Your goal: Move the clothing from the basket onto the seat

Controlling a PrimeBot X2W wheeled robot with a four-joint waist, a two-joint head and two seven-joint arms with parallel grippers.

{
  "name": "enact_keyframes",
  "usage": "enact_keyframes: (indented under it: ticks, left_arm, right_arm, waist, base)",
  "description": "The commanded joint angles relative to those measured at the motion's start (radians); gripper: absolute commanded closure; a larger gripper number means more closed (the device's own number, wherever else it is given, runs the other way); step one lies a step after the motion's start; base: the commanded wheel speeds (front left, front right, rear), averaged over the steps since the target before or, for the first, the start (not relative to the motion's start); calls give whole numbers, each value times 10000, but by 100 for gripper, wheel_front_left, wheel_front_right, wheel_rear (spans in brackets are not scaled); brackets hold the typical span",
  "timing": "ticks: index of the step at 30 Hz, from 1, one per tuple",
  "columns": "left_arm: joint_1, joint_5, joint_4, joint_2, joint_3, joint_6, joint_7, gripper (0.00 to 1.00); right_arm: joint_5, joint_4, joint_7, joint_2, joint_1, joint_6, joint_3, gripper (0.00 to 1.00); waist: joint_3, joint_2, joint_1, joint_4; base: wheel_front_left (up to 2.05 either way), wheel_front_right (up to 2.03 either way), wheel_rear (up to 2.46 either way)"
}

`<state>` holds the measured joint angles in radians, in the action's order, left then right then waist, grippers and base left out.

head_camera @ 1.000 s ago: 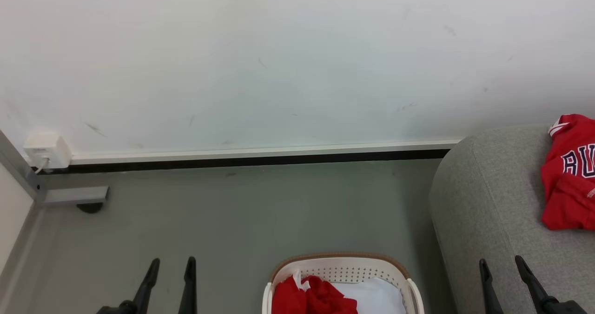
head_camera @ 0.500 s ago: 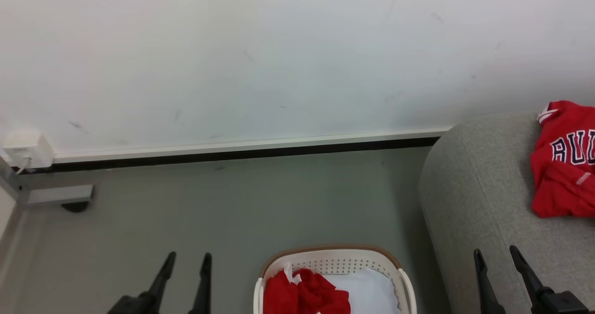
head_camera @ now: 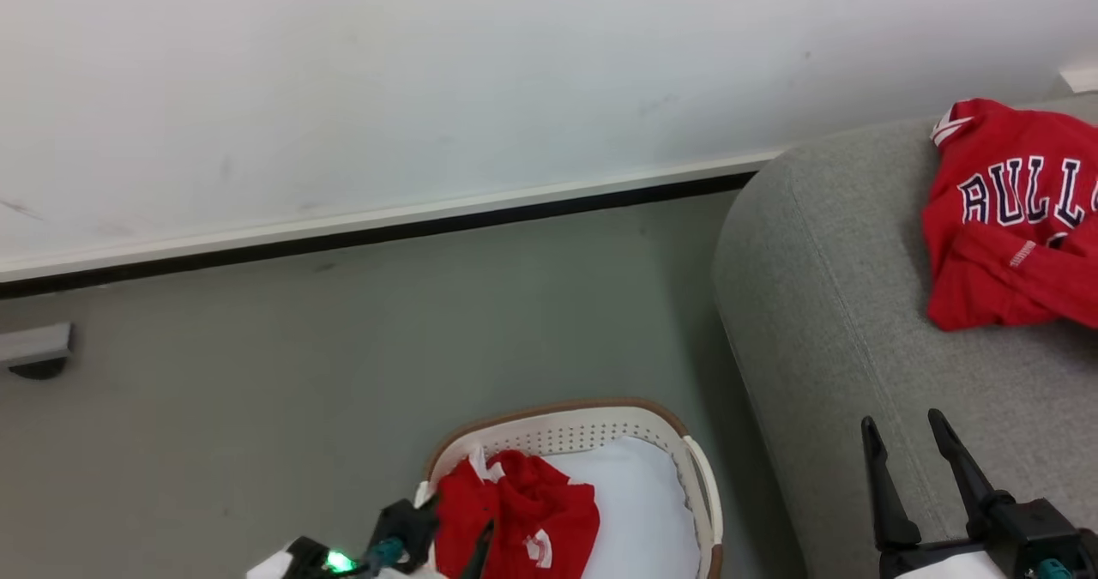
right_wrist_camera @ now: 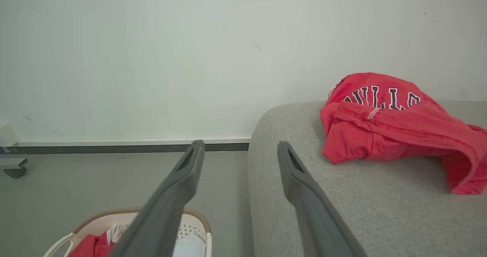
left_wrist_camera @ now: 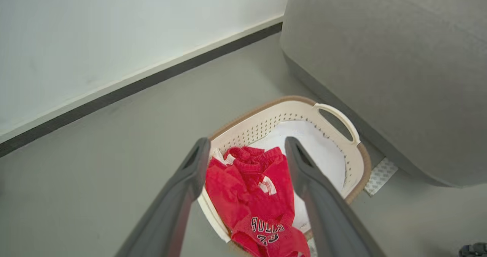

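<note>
Red clothing (head_camera: 515,515) lies bunched in the left part of the basket (head_camera: 558,409). In the left wrist view one piece shows dark lettering and a number. In the basket's right part we see something white (head_camera: 639,497), though we cannot tell whether it is cloth or lining. The basket stands on the grey floor (head_camera: 343,347).

Our left gripper (left_wrist_camera: 246,142) hangs over the basket's left side, above the red heap, its two fingers spread wide and holding nothing. Close beside the basket on its right is the rounded end of the seat (head_camera: 841,304). Further right, well apart from the basket, a red jersey (head_camera: 1004,219) with navy block letters lies crumpled on the seat. Our right gripper (head_camera: 901,420) hovers over the seat's near edge, right of the basket, with its fingers apart and empty.
</note>
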<state>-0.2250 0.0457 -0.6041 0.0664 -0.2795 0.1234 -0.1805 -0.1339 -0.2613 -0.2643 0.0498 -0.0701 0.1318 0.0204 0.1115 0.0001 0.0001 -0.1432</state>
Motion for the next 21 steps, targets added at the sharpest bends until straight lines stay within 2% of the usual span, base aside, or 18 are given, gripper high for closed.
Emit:
enact_keyframes:
  ticks: [1,11,21]
  left_arm:
    - [-294,212,-494,32,-170,9,227,0]
    - [-1937,1035,-3120,169,-967,-221,1236,0]
    - [-3116,906,-4970,428,-949,-379,1945,0]
  right_arm:
    - [-162,34,-3,17,-167,-22,34,0]
    - [-445,433,-1,11,-936,-22,313,0]
    - [-977,659,-1,10,-1603,-22,674,0]
  waist:
    - [406,-1,-1,-385]
    - [2087,-1,-1,-1174]
    - [3448,-1,-1,-1749]
  base:
    - [0,0,0]
    - [0,0,0]
    - [0,0,0]
